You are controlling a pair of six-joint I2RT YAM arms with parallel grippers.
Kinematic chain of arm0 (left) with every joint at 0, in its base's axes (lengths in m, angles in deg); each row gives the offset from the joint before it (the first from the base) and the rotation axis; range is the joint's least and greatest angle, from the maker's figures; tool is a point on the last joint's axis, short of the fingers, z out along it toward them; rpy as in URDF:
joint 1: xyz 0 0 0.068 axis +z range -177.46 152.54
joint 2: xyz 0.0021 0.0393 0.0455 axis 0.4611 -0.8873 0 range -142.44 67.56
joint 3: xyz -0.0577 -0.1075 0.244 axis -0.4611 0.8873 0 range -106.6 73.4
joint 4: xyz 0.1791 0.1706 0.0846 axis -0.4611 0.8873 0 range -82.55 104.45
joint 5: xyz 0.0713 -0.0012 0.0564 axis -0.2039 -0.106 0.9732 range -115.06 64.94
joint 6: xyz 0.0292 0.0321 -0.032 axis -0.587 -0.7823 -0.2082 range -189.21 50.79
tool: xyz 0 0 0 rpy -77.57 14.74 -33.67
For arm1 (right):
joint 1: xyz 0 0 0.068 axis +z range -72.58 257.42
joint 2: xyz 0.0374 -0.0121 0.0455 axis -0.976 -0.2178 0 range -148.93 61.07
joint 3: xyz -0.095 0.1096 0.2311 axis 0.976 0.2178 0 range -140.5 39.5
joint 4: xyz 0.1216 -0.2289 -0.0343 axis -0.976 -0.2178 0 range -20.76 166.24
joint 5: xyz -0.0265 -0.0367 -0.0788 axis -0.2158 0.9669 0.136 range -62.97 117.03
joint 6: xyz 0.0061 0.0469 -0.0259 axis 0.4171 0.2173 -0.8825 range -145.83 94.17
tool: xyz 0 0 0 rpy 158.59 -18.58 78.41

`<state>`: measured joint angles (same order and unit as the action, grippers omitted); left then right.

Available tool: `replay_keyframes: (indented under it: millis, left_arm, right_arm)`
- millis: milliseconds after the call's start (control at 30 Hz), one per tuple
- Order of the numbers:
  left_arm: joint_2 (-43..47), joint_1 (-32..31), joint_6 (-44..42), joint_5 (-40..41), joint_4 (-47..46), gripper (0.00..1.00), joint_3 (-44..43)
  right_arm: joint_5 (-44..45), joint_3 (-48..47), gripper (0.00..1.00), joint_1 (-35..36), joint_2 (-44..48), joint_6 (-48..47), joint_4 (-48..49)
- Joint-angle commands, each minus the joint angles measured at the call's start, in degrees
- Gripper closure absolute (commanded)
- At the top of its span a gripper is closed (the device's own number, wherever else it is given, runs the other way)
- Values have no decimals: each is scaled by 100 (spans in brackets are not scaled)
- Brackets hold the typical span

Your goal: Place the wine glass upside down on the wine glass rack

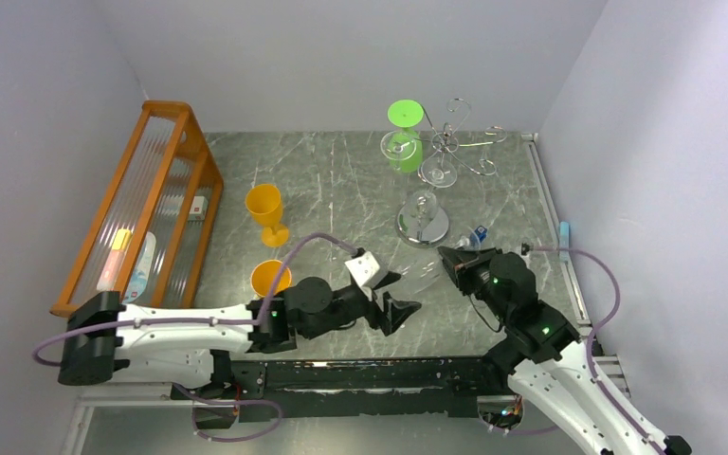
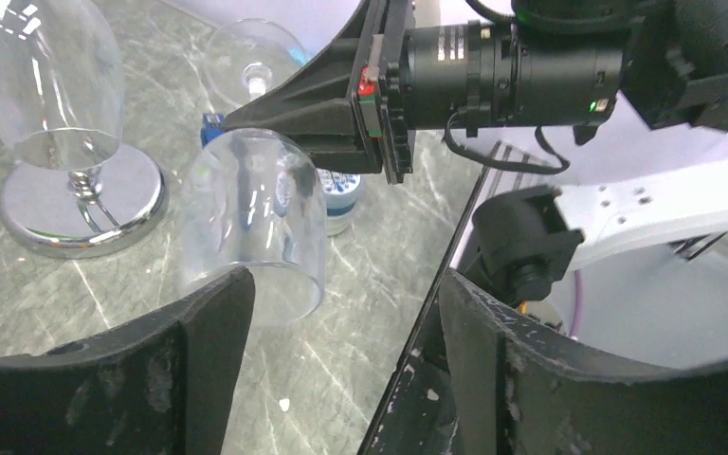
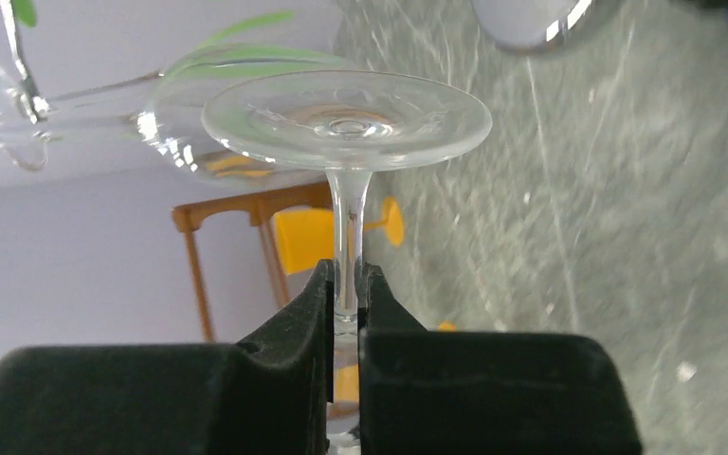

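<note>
Clear stemmed wine glass [image 3: 346, 118], stem clamped in the right hand [image 3: 346, 284]; left hand [image 2: 346, 303], fingers apart, at its 8 o'clock; shiny chrome wire rack [image 1: 447, 142] at 12.

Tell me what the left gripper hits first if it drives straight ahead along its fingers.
Most likely the bowl of the wine glass, held by its stem in the right gripper. It lies just ahead of the open left gripper, offset toward one finger. Depth is hard to judge here.
</note>
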<state>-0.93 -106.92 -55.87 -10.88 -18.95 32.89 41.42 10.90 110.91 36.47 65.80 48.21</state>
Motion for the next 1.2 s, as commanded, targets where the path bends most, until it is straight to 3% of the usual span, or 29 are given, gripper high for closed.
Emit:
replay_keyframes:
  millis: [0,200,400,800,1033,1167]
  left_arm:
    - [678,-25,230,315,390,22,30]
    - [1118,-17,-570,225,1021,18,-142]
    - [1067,-11,-577,488,1637,17,-549]
    - [858,0,-322,752,2235,18,-996]
    - [457,1,-233,699,3317,20,-1775]
    - [411,1,-200,779,3421,19,-1785]
  right_arm:
    - [1143,-470,100,18,-67,-2085,378]
    - [1622,-62,100,14,316,-4930,1994]
    - [2103,285,100,8,516,-6644,3255]
    - [3043,689,100,-102,44,-7840,4960]
    - [2348,323,100,-819,-607,-7933,5244]
    - [1295,224,100,-1623,-932,-7823,5280]
